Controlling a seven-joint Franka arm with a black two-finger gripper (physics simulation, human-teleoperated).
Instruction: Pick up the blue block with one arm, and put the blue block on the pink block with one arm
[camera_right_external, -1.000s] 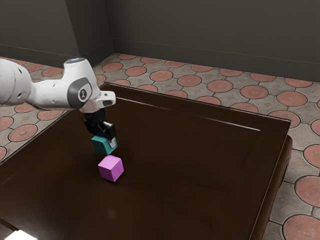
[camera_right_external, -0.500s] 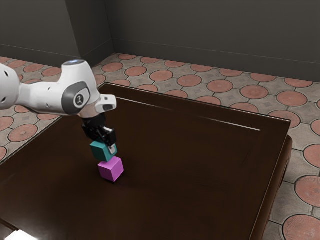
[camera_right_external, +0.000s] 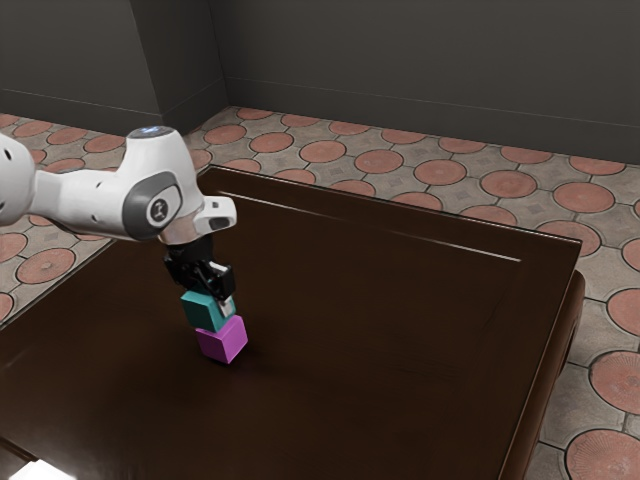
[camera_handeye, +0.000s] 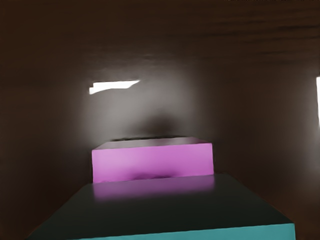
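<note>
The jaws are clamped on the blue block (camera_right_external: 201, 311) from two sides, keeping it level and low so its underside can meet the pink block (camera_right_external: 222, 340) squarely. In the exterior view it stands at about 11 o'clock of the pink block, touching or all but touching its top, toward the 9 o'clock side of the dark surface (camera_right_external: 400, 330). It reads as a small teal cube, its shaded side face catching a pink reflection in the wrist view.

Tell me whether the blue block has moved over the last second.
Yes. Held in the gripper, the blue block has dropped toward the pink block, which stayed put on the table, closing the gap.
</note>
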